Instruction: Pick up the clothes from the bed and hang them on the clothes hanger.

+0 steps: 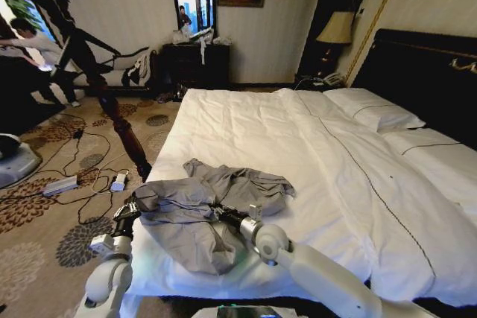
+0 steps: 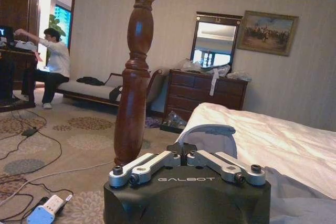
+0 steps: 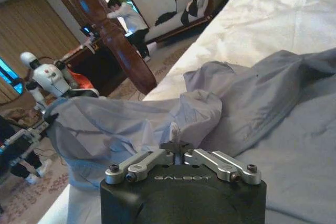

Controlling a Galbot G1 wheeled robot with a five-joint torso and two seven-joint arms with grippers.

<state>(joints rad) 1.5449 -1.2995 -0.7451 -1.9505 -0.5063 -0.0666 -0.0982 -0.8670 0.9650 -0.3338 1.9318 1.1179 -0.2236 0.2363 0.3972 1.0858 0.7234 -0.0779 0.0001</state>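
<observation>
Both arms reach low over the big white bed [image 1: 313, 154]. The left gripper [image 1: 136, 205] and the right gripper [image 1: 220, 212] each pinch the crumpled thin grey-blue shirt [image 1: 216, 199], jaws closed on it.

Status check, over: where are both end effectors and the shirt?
Left end effector shut on shirt edge. Right end effector shut on shirt middle. Shirt crumpled at bed corner. Wooden post stands close left.

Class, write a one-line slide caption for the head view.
Both grippers, left and right, pinch the crumpled grey-blue shirt at the near edge of the white bed.
</observation>
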